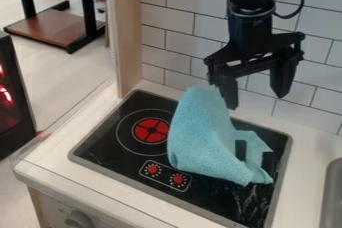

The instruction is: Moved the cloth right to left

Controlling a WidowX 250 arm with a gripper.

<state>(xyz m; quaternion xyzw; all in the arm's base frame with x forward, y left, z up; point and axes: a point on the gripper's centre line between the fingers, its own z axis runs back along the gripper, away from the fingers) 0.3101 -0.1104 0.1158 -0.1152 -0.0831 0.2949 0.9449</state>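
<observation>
Comprising one gripper (256,101), open and empty, apparently spread to clear or straddle folds. Includes one cloth (200,139), rumpled across the stove's (107,144) middle and right, overlapping the left burner's (151,130) outer ring, probably awaiting a leftward pull.

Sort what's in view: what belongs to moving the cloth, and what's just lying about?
Job:
- cloth, crumpled on the stove
- claw, open
- stove

Just there:
- sink, right edge
- stand, upper left
- knob, lower left
</observation>
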